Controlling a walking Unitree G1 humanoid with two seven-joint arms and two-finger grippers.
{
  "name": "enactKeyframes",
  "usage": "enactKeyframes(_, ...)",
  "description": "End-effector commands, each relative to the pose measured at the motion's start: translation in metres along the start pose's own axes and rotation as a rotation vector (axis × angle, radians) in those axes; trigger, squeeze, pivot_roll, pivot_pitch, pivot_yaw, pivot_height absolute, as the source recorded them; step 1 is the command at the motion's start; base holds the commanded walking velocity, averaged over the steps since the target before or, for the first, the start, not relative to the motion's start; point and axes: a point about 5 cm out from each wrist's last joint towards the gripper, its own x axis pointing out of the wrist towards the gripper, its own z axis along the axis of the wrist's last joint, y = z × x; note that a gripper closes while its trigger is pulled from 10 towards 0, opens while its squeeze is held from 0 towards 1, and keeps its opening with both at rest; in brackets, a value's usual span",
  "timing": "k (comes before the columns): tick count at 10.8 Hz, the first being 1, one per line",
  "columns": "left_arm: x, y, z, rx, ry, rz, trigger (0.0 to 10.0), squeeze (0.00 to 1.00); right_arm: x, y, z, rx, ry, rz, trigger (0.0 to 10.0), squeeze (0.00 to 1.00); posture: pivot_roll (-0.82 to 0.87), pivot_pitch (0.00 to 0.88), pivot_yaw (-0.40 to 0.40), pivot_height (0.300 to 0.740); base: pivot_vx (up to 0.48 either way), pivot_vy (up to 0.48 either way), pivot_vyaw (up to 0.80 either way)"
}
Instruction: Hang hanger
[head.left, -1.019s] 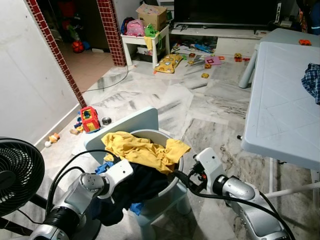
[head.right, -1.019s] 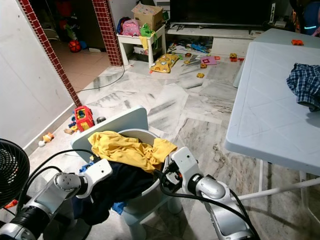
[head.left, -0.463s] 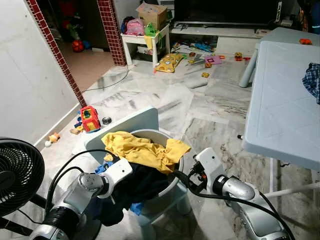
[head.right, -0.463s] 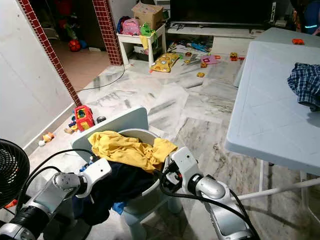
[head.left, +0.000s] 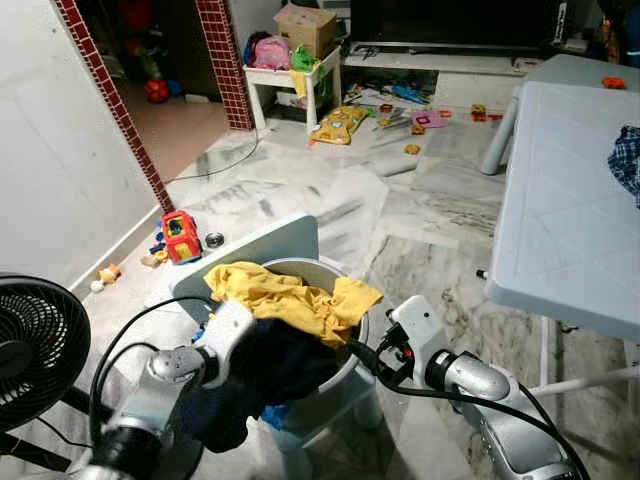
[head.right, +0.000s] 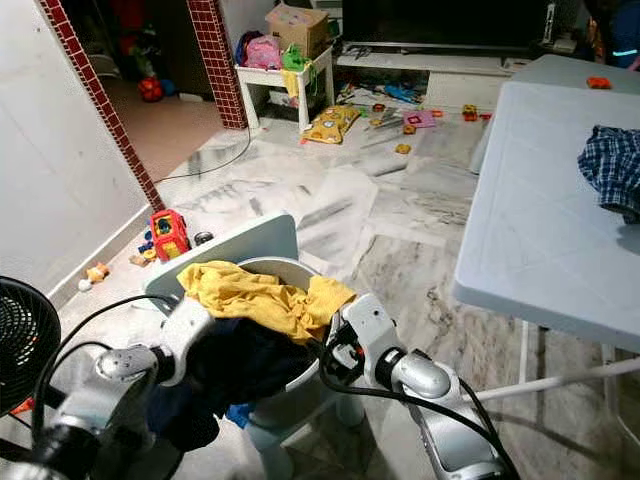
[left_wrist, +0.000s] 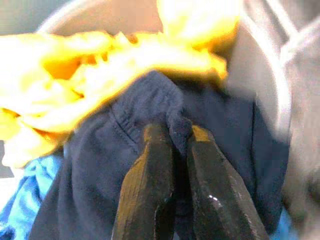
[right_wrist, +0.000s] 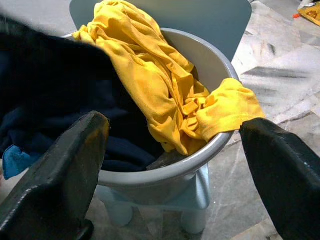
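Big pale table (head.left: 560, 210) on the right with a checked cloth (head.right: 612, 170) on it. In front, a grey tub (right_wrist: 210, 150) sits on a small chair (head.left: 265, 245), stuffed with a yellow shirt (right_wrist: 160, 85) and a dark navy garment (left_wrist: 115, 170). Left gripper (left_wrist: 177, 150) is pinched onto a fold of the navy one. Right gripper (right_wrist: 170, 165) is spread wide beside the tub's rim. Can't make out a hanger anywhere.

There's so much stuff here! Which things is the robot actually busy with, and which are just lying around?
In use:
left gripper, pinching the dark navy garment
yellow garment
grey basin on the small chair
right gripper, open beside the basin

Lying about:
fan
plaid cloth on the white table
red toy
cardboard box
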Motion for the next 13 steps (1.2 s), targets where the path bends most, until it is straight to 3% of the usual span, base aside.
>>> enactKeyframes(1,-0.006,0.008,0.012,-0.120,-0.114,0.091,0.0,0.00,0.002,0.000,0.001,-0.003,-0.010,-0.004,10.0,0.00,-0.17,0.000,0.097,0.740,0.000,0.000,0.00)
enactKeyframes(2,-0.008,0.008,0.017,-0.266,-0.201,0.141,0.0,0.00,0.003,0.000,0.002,-0.003,-0.013,-0.008,10.0,0.00,-0.16,0.000,0.087,0.740,0.000,0.000,0.00)
enactKeyframes(5,-0.022,0.007,0.034,-0.338,-0.448,0.302,0.0,0.00,0.010,-0.004,0.007,-0.016,-0.027,-0.016,10.0,0.00,-0.15,0.000,0.061,0.740,0.000,0.000,0.00)
enactKeyframes(10,-0.030,-0.016,0.046,-0.316,-0.584,0.345,0.0,0.00,0.014,-0.011,0.013,-0.032,-0.053,-0.031,10.0,0.00,-0.14,0.000,0.041,0.740,0.000,0.000,0.00)
enactKeyframes(13,-0.034,-0.012,0.070,-0.261,-0.686,0.410,0.0,0.00,0.015,-0.014,0.013,-0.032,-0.063,-0.051,10.0,0.00,-0.15,0.000,0.031,0.740,0.000,0.000,0.00)
